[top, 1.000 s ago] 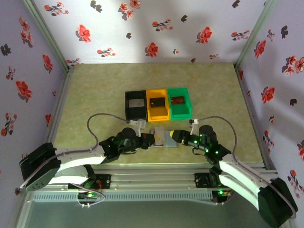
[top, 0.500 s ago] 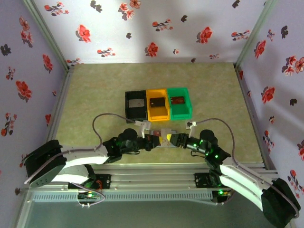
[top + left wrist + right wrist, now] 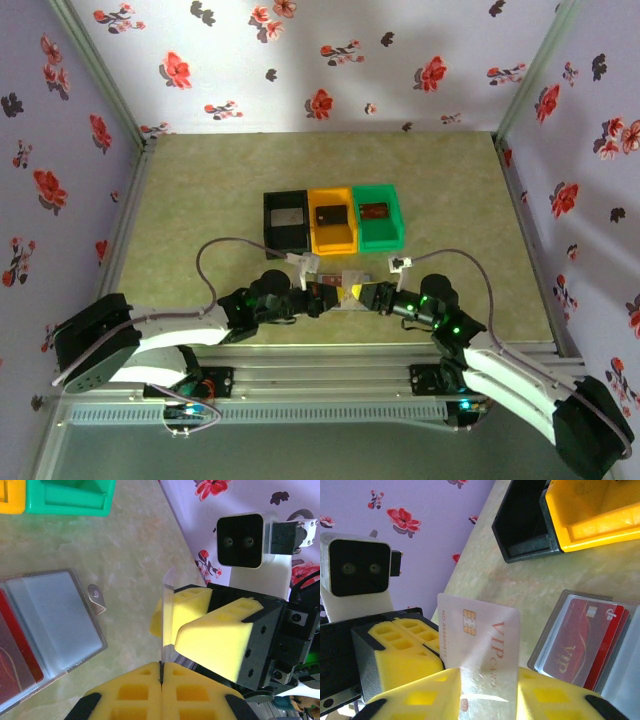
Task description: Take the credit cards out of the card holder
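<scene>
A pale credit card (image 3: 480, 630) printed VIP stands upright above the table. My left gripper (image 3: 161, 667) is shut on its lower edge, and the card (image 3: 166, 610) is edge-on in the left wrist view. My right gripper (image 3: 490, 680) has a yellow finger on each side of this card, still apart from each other. The grey card holder (image 3: 75, 655) lies open on the table under both grippers. Reddish-brown cards (image 3: 580, 640) sit in its pocket. From above, the left gripper (image 3: 325, 297) and the right gripper (image 3: 365, 293) meet tip to tip.
Behind the grippers stands a row of bins: black (image 3: 287, 222), orange (image 3: 331, 222) and green (image 3: 377, 216), each with a card inside. A small metal tab (image 3: 96, 596) lies beside the holder. Flowered walls close in the table on three sides.
Both grippers have risen off the card holder. The left lifted the pale card. The right came in around it, and its fingers have narrowed.
</scene>
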Action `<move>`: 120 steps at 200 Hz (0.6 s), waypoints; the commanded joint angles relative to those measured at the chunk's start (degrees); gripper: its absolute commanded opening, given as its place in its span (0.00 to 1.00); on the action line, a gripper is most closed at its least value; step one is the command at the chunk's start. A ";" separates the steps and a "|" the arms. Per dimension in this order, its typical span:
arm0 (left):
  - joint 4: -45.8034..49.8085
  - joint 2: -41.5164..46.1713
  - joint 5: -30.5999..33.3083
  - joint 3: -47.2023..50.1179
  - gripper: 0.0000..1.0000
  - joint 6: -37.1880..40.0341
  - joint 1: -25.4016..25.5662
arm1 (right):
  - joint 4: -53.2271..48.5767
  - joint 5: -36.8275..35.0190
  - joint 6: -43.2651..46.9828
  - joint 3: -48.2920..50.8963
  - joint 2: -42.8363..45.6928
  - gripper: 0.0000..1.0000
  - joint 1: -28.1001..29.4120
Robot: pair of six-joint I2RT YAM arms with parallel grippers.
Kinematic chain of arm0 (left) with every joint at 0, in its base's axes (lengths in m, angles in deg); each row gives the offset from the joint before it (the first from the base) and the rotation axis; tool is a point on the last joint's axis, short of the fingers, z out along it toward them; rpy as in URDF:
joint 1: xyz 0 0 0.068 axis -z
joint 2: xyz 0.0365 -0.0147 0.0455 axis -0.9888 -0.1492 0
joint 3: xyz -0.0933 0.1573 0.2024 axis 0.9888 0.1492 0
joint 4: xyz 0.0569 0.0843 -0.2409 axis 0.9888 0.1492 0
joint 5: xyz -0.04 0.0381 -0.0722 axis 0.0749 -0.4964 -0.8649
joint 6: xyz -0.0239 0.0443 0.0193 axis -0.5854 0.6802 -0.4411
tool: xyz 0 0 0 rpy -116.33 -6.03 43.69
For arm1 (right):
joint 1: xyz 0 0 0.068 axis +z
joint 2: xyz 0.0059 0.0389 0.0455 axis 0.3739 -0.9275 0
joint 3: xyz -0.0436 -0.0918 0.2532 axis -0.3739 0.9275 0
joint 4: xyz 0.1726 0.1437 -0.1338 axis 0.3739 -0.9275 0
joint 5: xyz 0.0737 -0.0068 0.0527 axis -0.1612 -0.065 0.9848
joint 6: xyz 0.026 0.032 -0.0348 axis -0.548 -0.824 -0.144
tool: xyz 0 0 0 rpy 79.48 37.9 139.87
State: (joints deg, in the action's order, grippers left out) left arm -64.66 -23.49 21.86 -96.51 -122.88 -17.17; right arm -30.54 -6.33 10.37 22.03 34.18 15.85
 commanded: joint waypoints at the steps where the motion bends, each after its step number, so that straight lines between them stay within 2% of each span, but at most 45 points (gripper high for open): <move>1: 0.19 0.43 0.51 -1.41 0.00 1.29 0.44 | 1.44 1.89 0.84 0.26 1.92 0.27 0.44; 69: -1.11 -1.23 0.37 -1.50 0.00 0.77 0.52 | 1.64 4.27 0.77 0.13 3.25 0.12 0.52; 95: -0.02 -1.25 0.67 -1.67 0.00 1.07 0.52 | 1.28 5.10 1.10 0.17 3.56 0.00 0.52; 105: 0.66 -0.92 0.76 -1.68 0.00 1.28 0.50 | 0.74 5.10 1.37 0.15 3.84 0.00 0.52; 120: 2.33 0.04 1.01 -1.73 0.08 1.88 0.44 | -0.31 4.98 1.78 0.07 4.34 0.00 0.52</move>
State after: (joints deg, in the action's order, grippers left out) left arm -63.72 -24.23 22.28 -96.51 -122.86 -17.17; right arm -30.76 -3.95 10.70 22.23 37.22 15.87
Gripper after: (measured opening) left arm 0.069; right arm 0.065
